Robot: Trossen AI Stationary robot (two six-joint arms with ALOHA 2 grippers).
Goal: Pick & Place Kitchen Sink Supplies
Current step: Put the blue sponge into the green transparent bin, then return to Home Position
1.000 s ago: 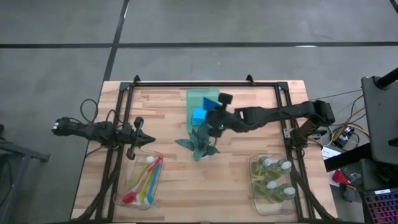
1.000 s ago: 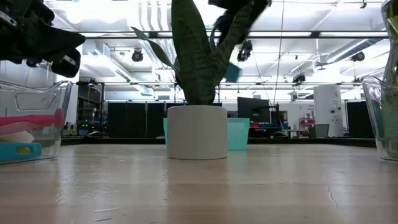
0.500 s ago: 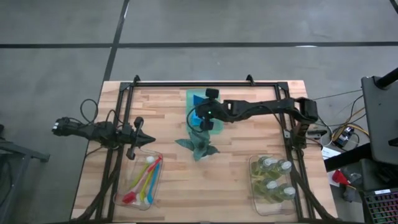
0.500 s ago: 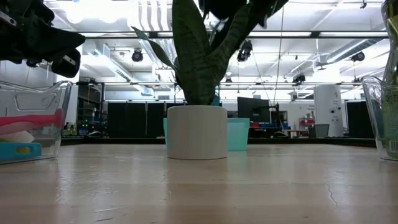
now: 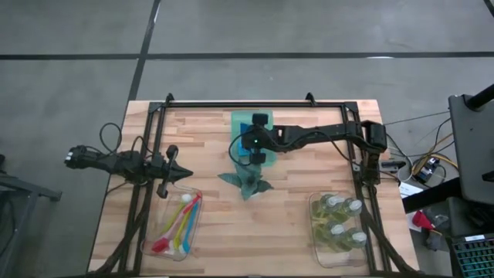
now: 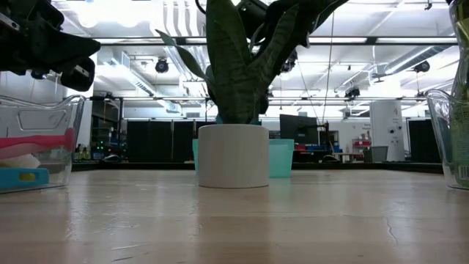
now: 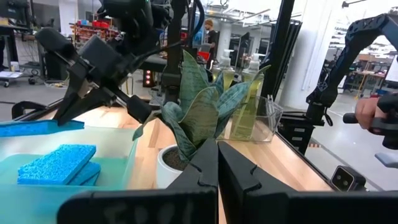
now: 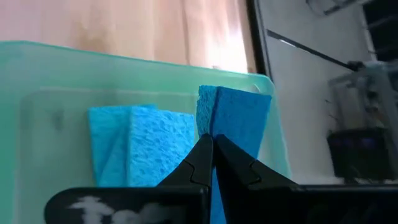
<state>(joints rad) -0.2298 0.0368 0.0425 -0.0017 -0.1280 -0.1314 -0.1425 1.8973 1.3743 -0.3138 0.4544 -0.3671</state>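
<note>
We see the right gripper (image 5: 248, 144) stretched across the table over the green tray (image 5: 241, 119), just behind the potted plant (image 5: 247, 179). Its wrist camera shows the two dark fingers (image 8: 198, 163) pinched almost completely together on the thin edge of a blue sponge (image 8: 236, 115), which stands on end between them above the tray. Only the sponge's thickness keeps the jaws apart. From the left wrist camera we see that same sponge (image 7: 37, 127) as a flat blue slab held out over the tray's wall (image 7: 118, 146), apart from the sponges below it.

Inside the tray two more blue sponges (image 8: 137, 144) lie stacked flat, one slightly offset on the other; the left wrist view shows the same stacked pair (image 7: 59, 165) on the tray floor.

The left gripper (image 5: 179, 174) waits near the left side of the table, just behind the clear bin (image 5: 174, 224) that holds the red, yellow and blue brushes (image 5: 179, 220). Its fingers (image 7: 205, 163) sit closed against each other with nothing between them.

At the right front of the table a second clear bin (image 5: 336, 228) holds the four soap bottles (image 5: 337, 222) with white caps, standing close together. In the low view the plant's white pot (image 6: 232, 155) stands mid-table, with the tray (image 6: 280, 158) showing behind it.
</note>
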